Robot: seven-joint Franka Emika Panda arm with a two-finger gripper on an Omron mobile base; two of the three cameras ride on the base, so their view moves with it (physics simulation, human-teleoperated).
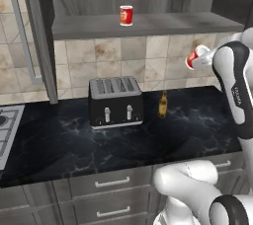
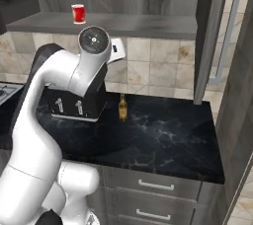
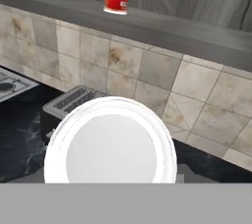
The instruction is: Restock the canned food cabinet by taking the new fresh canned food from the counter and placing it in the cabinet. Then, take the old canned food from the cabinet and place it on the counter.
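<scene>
The gripper (image 1: 193, 60) hung in the air at the right, above the counter (image 1: 197, 120) and below the cabinet (image 1: 148, 24) shelf, pinching the new fresh canned food (image 1: 191, 59). Little of that can showed past the white arm in the left base view; in the hand view its pale round end (image 3: 110, 142) hid the fingertips. The old canned food (image 1: 126, 15) stood upright on the shelf board, its label too small to read. Below it, a black toaster (image 1: 115, 101) and a brown bottle (image 1: 162, 104) stood on the counter, the toaster partly hidden by the arm in the right base view.
</scene>
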